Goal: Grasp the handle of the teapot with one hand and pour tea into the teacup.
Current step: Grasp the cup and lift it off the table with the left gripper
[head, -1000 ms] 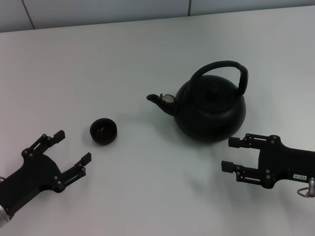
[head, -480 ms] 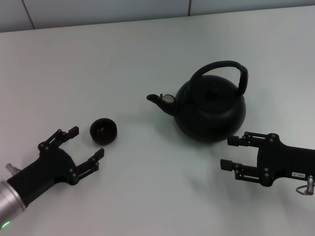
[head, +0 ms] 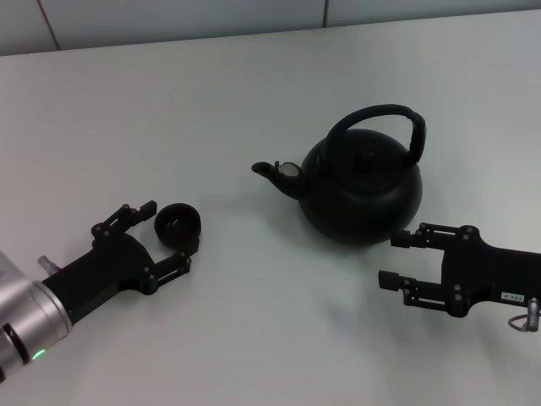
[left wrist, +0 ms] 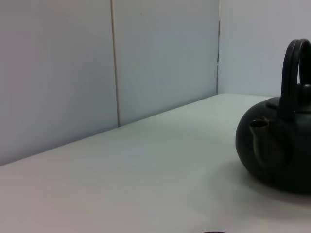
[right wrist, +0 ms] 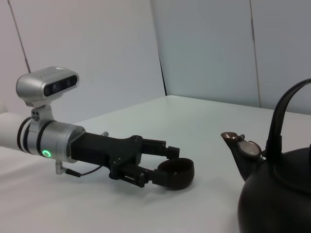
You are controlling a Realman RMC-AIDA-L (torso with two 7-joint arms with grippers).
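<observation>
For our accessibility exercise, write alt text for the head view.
The open left gripper brackets the teacup on a white table. The teapot stands to its right, spout toward the cup, with the open right gripper just in front of it.

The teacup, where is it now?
In the head view the teacup stands on the table's left side, between the open fingers of the left gripper, left of the teapot.

The white table [head: 254,93] holds a big black teapot [head: 362,186] and a small black teacup [head: 177,226] at its nine o'clock side.
</observation>
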